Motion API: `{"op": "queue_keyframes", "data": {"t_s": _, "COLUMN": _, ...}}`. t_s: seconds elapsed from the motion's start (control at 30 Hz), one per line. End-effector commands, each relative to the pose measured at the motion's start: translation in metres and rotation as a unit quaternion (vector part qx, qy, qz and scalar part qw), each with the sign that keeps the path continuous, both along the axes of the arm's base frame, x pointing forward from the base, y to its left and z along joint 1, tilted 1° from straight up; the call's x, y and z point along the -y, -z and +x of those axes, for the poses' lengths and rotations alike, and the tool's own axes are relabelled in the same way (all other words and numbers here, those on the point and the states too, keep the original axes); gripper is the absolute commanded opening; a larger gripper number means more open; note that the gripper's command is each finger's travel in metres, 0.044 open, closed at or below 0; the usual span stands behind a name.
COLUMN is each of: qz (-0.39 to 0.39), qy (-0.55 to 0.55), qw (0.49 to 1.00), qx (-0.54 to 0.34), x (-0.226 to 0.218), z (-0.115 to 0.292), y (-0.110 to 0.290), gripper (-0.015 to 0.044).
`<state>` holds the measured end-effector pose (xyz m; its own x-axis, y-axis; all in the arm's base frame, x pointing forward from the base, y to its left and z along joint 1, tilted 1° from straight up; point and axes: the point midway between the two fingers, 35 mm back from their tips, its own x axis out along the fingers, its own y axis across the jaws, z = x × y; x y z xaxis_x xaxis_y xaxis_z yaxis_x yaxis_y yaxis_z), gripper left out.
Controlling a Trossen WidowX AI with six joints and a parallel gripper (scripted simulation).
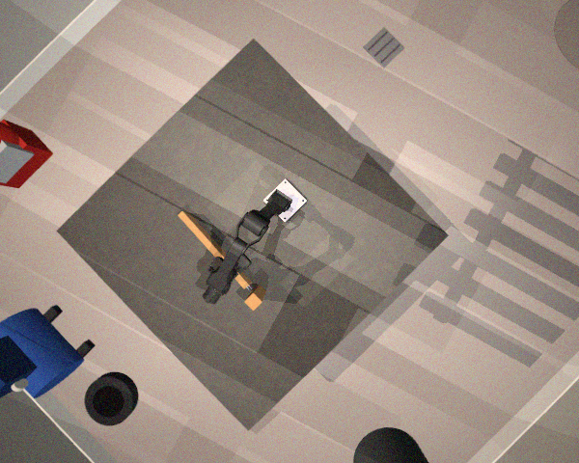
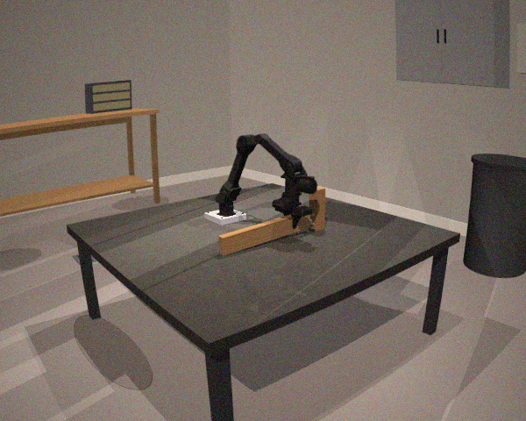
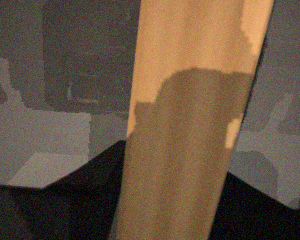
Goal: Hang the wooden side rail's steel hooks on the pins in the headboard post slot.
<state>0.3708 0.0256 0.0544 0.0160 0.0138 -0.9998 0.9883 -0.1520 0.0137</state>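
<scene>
The wooden side rail [image 1: 198, 231] [image 2: 254, 235] [image 3: 190, 125] is a long light-brown board on the dark table [image 1: 145, 279] [image 2: 254, 289]. Its far end rests on the table top and its hook end is raised against the headboard post [image 1: 255, 299] [image 2: 318, 203], a short upright wooden block. My gripper [image 1: 228, 271] [image 2: 298, 217] is shut on the rail close to the post. In the wrist view the rail fills the middle between the black fingers. The hooks, the pins and the slot are too small to make out.
The arm's white base plate [image 1: 286, 200] [image 2: 224, 216] sits near the table's middle. A dark bin [image 2: 501, 212] stands on the floor to the right, a wooden shelf bench [image 2: 68, 158] to the left by the wall.
</scene>
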Motion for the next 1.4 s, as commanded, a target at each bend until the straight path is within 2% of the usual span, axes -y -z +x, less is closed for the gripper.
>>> {"op": "queue_keyframes", "data": {"t_s": 0.0, "qz": 0.003, "qy": -0.001, "qw": 1.000, "qx": 0.004, "x": -0.0022, "z": 0.0007, "y": -0.0023, "gripper": 0.0000}}
{"op": "queue_keyframes", "data": {"t_s": 1.37, "qz": 0.003, "qy": -0.001, "qw": 1.000, "qx": 0.005, "x": -0.0056, "z": 0.0031, "y": -0.0042, "gripper": 0.0000}}
